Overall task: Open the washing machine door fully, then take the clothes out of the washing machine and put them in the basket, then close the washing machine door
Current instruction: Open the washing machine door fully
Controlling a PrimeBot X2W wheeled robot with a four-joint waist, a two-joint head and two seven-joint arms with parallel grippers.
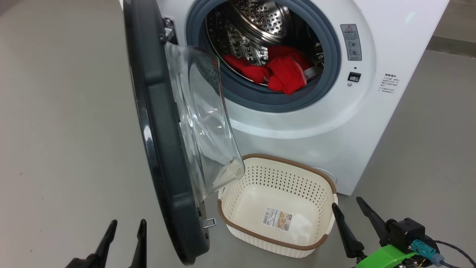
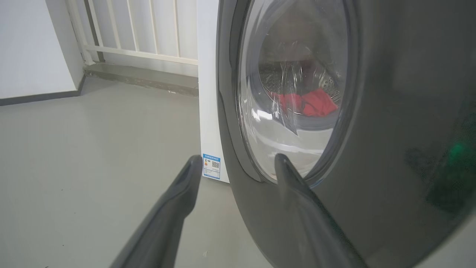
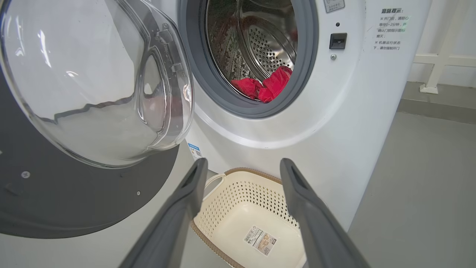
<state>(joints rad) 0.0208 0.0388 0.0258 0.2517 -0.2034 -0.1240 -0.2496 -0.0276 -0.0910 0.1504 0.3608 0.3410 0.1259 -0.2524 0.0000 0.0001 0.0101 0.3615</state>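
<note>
Clothes [image 1: 285, 72] — bright red, crumpled, perhaps white-trimmed — lie inside the washing machine [image 1: 372, 123].

Drum [image 1: 260, 16]: mouth unblocked from the front and right; clothes [image 1: 284, 70] low at its lip.
Door [image 1: 156, 123]: swung out left, glass bowl jutting toward the basket [image 1: 282, 175]; walls the left gripper [image 1: 128, 222] off from the drum.
Basket: top open, just before the washer [image 1: 390, 44].
Floor [image 1: 427, 149]: free room right of the basket.
</note>
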